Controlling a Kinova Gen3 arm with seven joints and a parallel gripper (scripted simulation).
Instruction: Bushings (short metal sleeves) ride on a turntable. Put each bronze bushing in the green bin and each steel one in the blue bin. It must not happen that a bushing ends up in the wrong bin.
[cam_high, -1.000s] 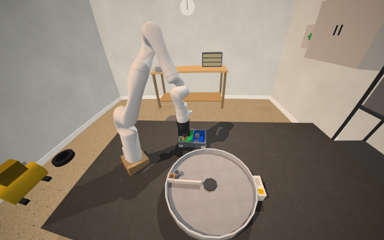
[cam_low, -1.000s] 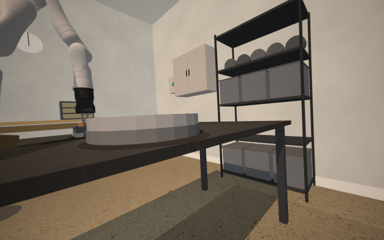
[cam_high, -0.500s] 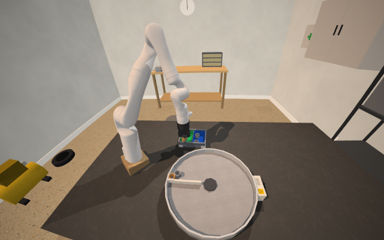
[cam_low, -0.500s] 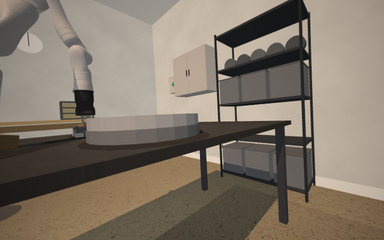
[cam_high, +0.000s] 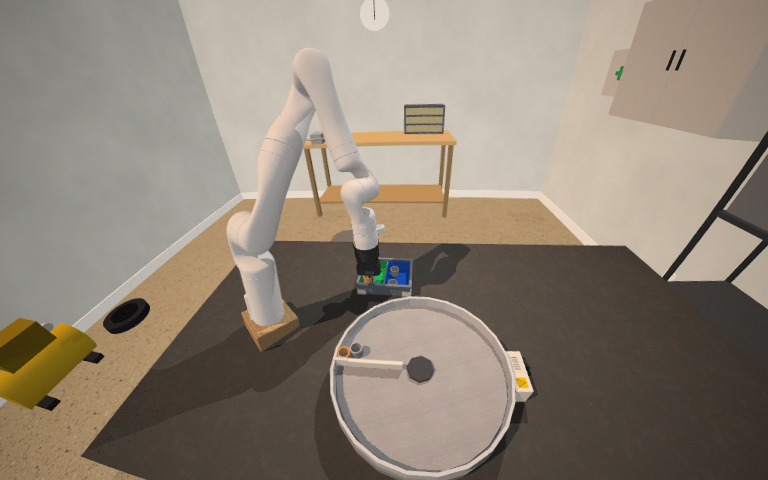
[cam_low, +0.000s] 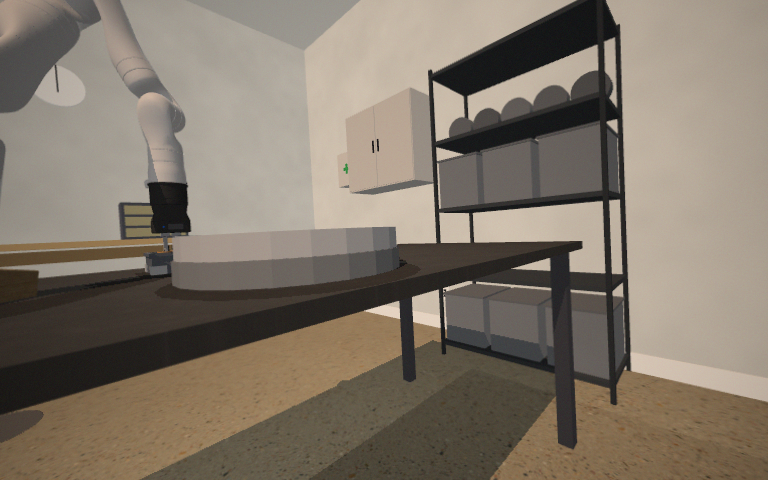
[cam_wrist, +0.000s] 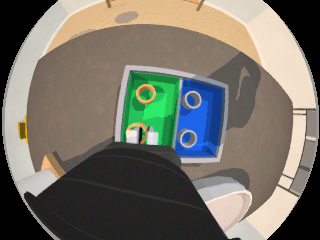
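Wrist view is looking straight down into the divided tray, where the gripper (cam_wrist: 143, 135) is hanging over the near end of the green bin (cam_wrist: 164, 88) with its fingers clamping a bronze bushing (cam_wrist: 136, 130), an orange ring showing just behind the two pale fingertips. A second bronze bushing (cam_wrist: 146, 94) is lying farther back in the same green compartment, and two steel bushings (cam_wrist: 192, 100) are sitting in the blue bin (cam_wrist: 208, 119) alongside. In the top view the turntable (cam_high: 493, 339) is carrying two more pieces against its fence bar (cam_high: 370, 364): one bronze (cam_high: 343, 351) and one steel (cam_high: 356, 349), touching or nearly so. The held sleeve is looking rigid and smooth, likely dense for its bulk, so it should be taking a firm pinch without deforming but could be slipping if gripped off-centre; pinching across the wall or the outer diameter near mid-height seems the safest hold. Being hard metal, it is not fragile, and dropping it a short way into the bin should be doing no harm, though it may be bouncing or rolling toward its neighbour. Whether the sleeve is already below the bin's rim, I cannot tell.
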